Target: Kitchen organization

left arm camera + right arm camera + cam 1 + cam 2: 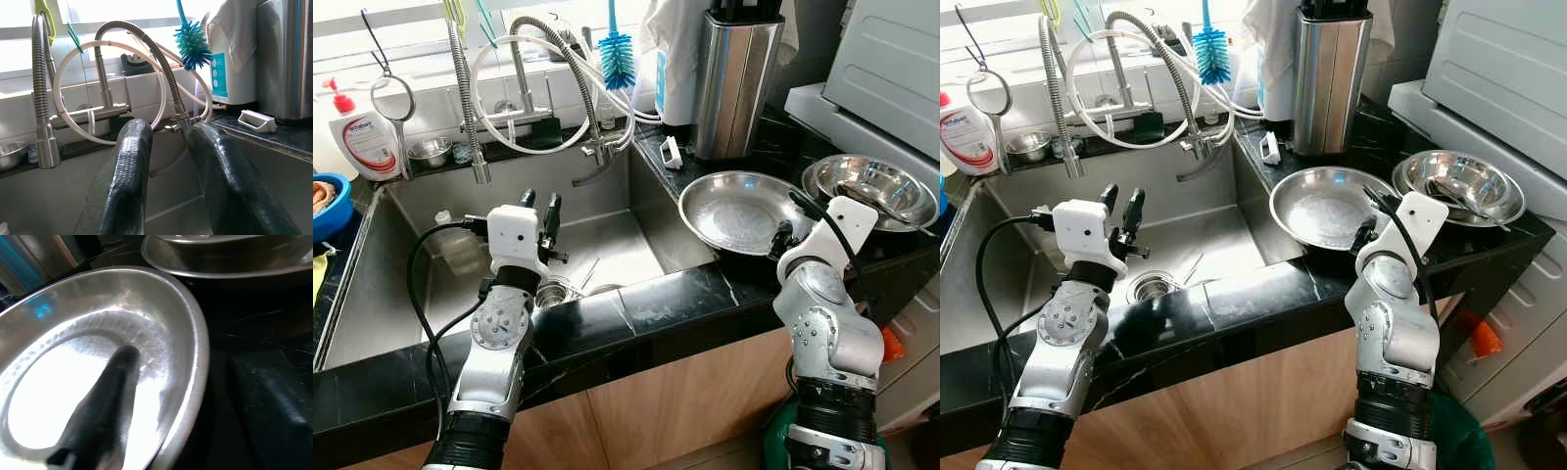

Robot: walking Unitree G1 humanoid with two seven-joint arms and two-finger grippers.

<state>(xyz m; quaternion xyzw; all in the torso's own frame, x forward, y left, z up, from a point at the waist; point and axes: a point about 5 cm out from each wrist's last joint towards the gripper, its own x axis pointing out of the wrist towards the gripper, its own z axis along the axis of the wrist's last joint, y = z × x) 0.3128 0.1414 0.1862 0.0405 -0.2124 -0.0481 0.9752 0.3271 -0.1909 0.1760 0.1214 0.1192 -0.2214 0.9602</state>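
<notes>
A wide, shallow steel plate [744, 211] lies on the black counter just right of the sink [607, 240]. My right gripper [784, 236] is at the plate's near rim. In the right wrist view one finger [102, 401] reaches over the inside of the plate and the other [274, 396] stays outside it, so the open jaws straddle the rim [198, 362]. My left gripper [539, 210] is raised over the sink basin, pointing at the faucet [105, 73]. It is open with nothing between its fingers [124, 186]. A steel bowl [871, 186] holding a utensil sits right of the plate.
A tall steel canister [736, 83] stands behind the plate, with a white scrub brush [671, 152] beside it. Faucet hoses and a blue bottle brush [618, 59] hang over the sink. A soap bottle [362, 137], a strainer [391, 98] and a small steel bowl [431, 150] line the back ledge.
</notes>
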